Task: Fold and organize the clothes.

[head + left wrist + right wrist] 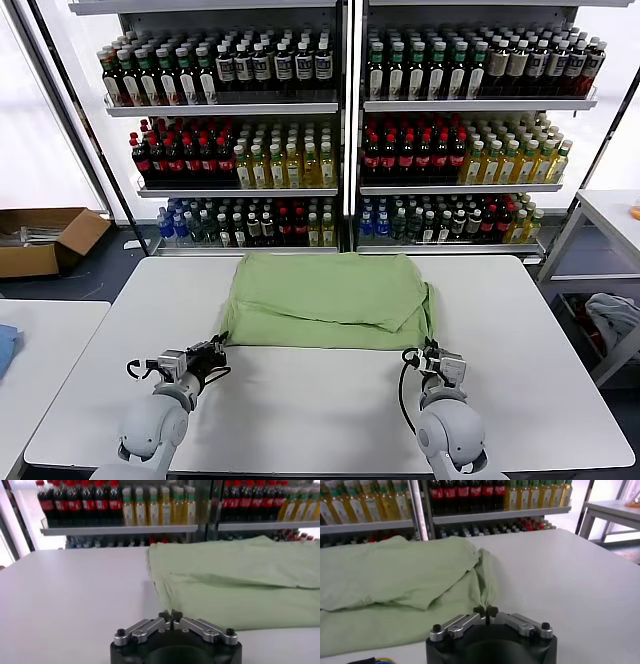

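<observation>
Progress check: one light green shirt (330, 298) lies on the white table (520, 380), toward 12 o'clock from centre, plain side up, no collar or print visible. It's partly folded, I'd judge: an upper layer is laid over a lower one, the near hem runs roughly straight, and the 3 o'clock edge is bunched and wrinkled. Not a tidy final packet yet; by my read at least one more fold plus squaring-up remains, and I see no stack or set-aside spot for it. Left gripper (216, 349) sits at the shirt's 7 o'clock corner, fingers clenched tip to tip; the left wrist view shows them right at the hem, no bare table between, so a bit may be pinched. Right gripper (428, 352) sits at the 5 o'clock corner, fingers also clenched; in the right wrist view the tips meet right at the cloth edge, and I can't tell whether a bit of fabric is caught or just touched. Counts: shirts on this table, one; grippers, two; tables in view, three, incl. one at 9 o'clock and one at 3 o'clock; cardboard box (45, 240) on the floor, one; bottle shelving (345, 105) at 12 o'clock, two bays, bottles too many to count.
</observation>
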